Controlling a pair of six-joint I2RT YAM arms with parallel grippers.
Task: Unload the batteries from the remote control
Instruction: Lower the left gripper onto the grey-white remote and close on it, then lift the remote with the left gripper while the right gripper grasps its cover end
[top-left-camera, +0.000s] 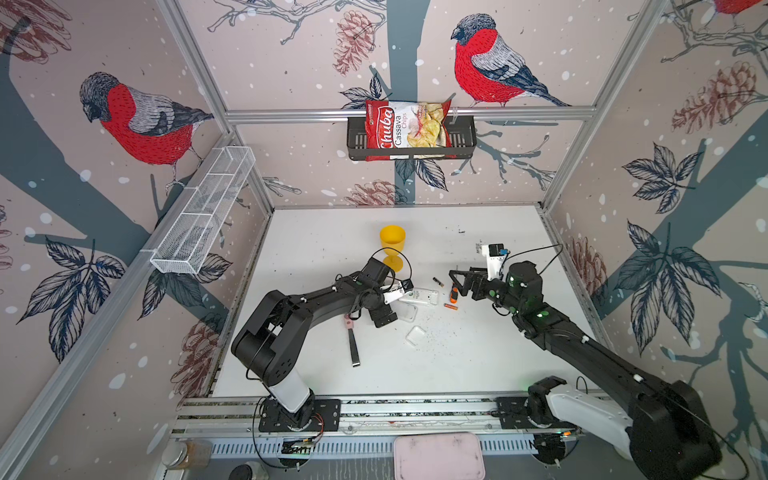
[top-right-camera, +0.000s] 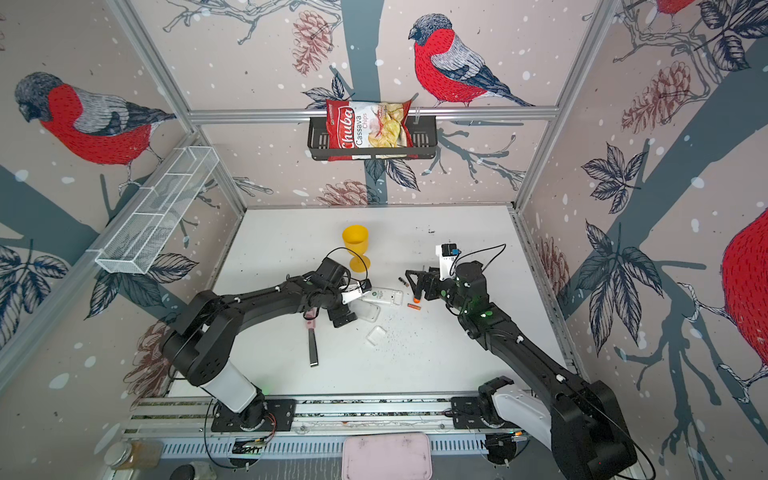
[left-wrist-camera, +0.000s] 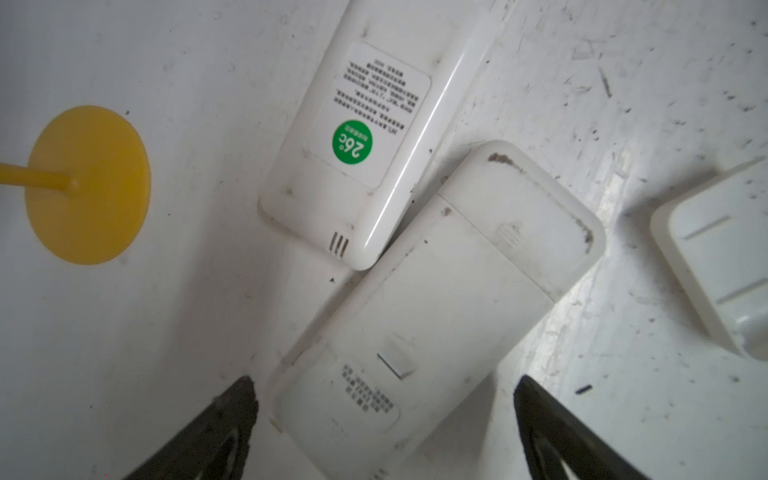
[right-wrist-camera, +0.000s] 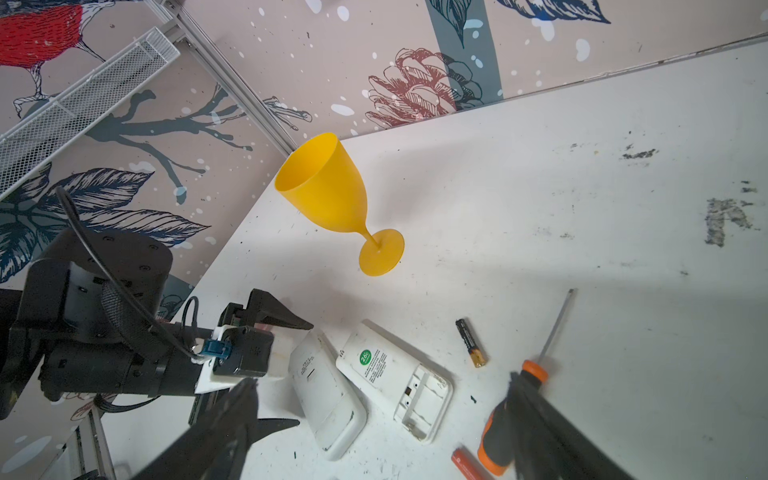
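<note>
Observe that the remote control (right-wrist-camera: 392, 374) lies face down near the middle of the table (top-left-camera: 332, 257). The battery bay at one end is uncovered and holds nothing. Both batteries lie loose on the table, off the open end of the remote control. The black-and-gold battery (right-wrist-camera: 471, 343) is near that end, and the orange battery (right-wrist-camera: 467, 463) is also near it. The screwdriver (right-wrist-camera: 496, 436) lies beside the two. A second remote (left-wrist-camera: 436, 311) lies face down at an angle and touches the closed end of the remote control. A loose white cover (left-wrist-camera: 723, 257) rests on the table near both remotes and touches neither. A yellow goblet (right-wrist-camera: 328, 187) stands upright farther back. Check the left gripper (left-wrist-camera: 384, 380): its jaws are spread wide and straddle one end of the second remote. They pinch nothing, and you cannot tell whether either finger touches the casing. Check the right gripper (right-wrist-camera: 382, 380): its jaws are also spread wide and hold nothing. It hangs above the table beside the batteries. In the right wrist view one finger passes in front of the screwdriver handle, but they do not touch.
</note>
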